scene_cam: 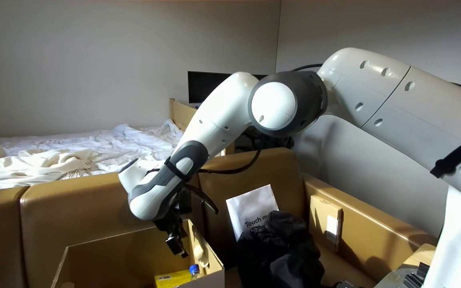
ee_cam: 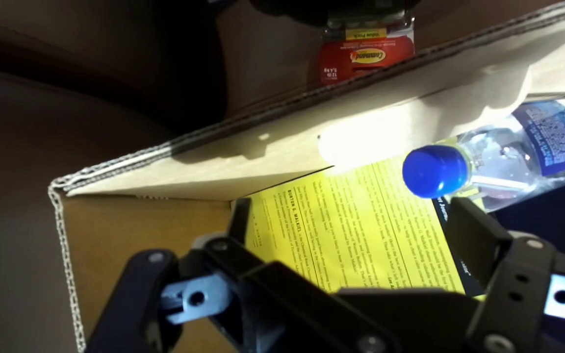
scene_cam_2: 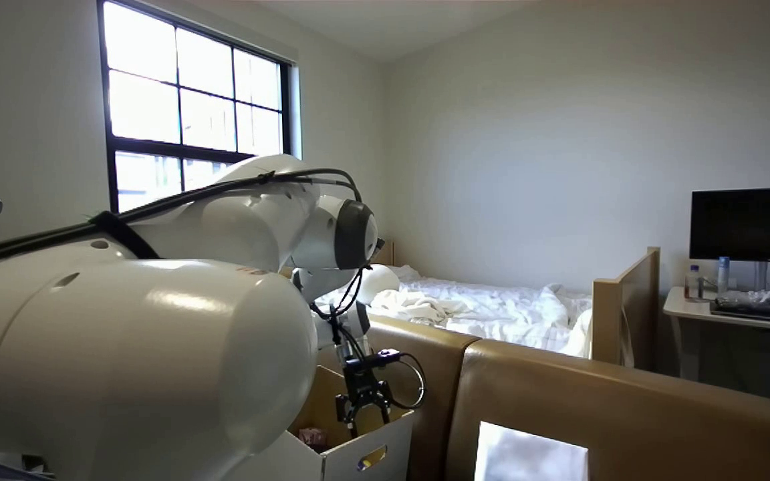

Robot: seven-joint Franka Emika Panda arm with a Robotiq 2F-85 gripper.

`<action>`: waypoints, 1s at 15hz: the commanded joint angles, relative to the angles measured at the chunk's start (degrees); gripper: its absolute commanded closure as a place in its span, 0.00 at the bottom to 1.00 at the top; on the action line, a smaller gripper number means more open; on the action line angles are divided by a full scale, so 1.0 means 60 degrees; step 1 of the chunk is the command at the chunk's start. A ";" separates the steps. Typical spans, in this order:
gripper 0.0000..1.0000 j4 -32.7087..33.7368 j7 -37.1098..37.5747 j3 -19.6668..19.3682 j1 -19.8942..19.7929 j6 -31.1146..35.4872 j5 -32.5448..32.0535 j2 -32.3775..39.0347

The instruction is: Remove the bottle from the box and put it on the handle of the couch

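Observation:
The bottle (ee_cam: 503, 152), clear with a blue cap and blue label, lies tilted in the box (ee_cam: 189, 181), against a side wall, in the wrist view. In an exterior view only its cap and neck show (scene_cam: 194, 271), inside the tan box (scene_cam: 114, 256). My gripper (scene_cam: 177, 248) points down over the box, beside that wall; it also shows in an exterior view (scene_cam_2: 369, 424). In the wrist view the gripper (ee_cam: 355, 211) is open with nothing between its fingers; the right finger appears near the bottle's neck. The couch handle (scene_cam: 368, 214) is the long flat armrest at right.
A yellow book (ee_cam: 351, 235) lies under the bottle's cap in the box. A red packet (ee_cam: 366, 54) lies outside the box wall. A white printed sheet (scene_cam: 250, 208), black cloth (scene_cam: 280, 252) and cardboard piece (scene_cam: 324, 220) lie between box and armrest. The couch backrest (scene_cam: 250, 172) stands behind.

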 commanded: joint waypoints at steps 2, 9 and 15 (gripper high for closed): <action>0.00 0.0101 0.0058 0.0143 -0.0090 -0.0080 -0.0136 0.0059; 0.00 0.0109 0.0058 0.0142 -0.0089 -0.0085 -0.0136 0.0060; 0.00 0.0743 0.0159 0.0515 -0.0522 0.0800 0.0357 0.0831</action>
